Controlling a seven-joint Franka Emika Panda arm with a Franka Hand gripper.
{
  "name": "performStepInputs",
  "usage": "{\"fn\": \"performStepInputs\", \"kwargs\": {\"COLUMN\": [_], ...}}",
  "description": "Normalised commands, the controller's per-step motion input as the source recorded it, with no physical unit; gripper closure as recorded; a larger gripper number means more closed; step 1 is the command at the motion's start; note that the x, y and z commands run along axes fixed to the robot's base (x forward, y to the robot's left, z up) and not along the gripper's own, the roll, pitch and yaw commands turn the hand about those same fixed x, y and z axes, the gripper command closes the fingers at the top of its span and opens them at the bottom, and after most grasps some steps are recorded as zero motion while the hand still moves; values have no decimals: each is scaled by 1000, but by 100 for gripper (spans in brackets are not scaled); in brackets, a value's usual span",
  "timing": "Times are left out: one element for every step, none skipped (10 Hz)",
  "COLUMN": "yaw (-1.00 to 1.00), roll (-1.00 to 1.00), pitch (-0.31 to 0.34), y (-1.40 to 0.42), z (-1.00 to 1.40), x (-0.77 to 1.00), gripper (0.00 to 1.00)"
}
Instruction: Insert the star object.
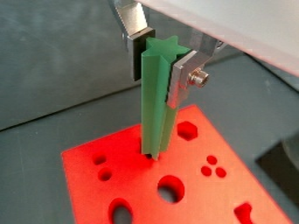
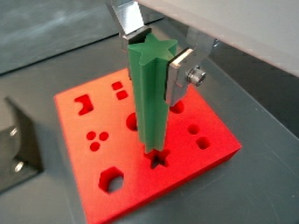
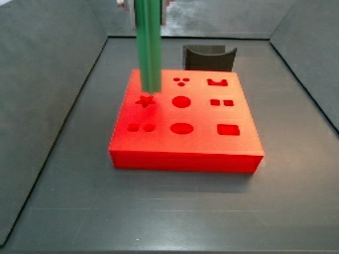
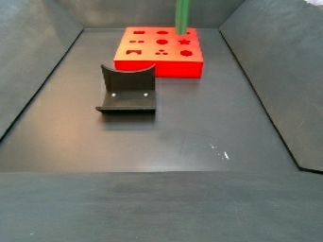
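Observation:
The star object (image 1: pixel 156 105), a long green rod with a star cross-section, hangs upright in my gripper (image 1: pixel 160 66). The silver fingers are shut on its upper end. It also shows in another wrist view (image 2: pixel 149 96), held by the gripper (image 2: pixel 158 59). Its lower end stands right over the star-shaped hole (image 2: pixel 156 159) of the red block (image 2: pixel 211 140). In a side view the star object (image 3: pixel 147 50) ends just above that hole (image 3: pixel 146 101) near the red block's (image 3: pixel 185 149) left side. In another side view only the rod's lower part (image 4: pixel 182 14) shows over the block (image 4: pixel 145 64). The gripper is out of frame in that view, and its fingers just show at the top edge in the first side view.
The red block has several other shaped holes: round, square and arch-shaped. The dark fixture (image 4: pixel 127 90) stands on the grey floor in front of the block; it shows behind the block in a side view (image 3: pixel 208 57) and in a wrist view (image 2: pixel 14 149). Sloped grey walls surround the floor.

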Motion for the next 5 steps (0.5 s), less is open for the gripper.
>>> {"fn": "performStepInputs", "kwargs": {"yaw": [-317, -277, -194, -189, -83], "roll": [-167, -14, 0, 0, 0], "pitch": [-166, -101, -67, -69, -67], "y": [26, 0, 20, 40, 14], "z": [0, 0, -57, -211, -231], "x": [-77, -137, -217, -260, -189], "gripper": [100, 100, 100, 100, 100]}}
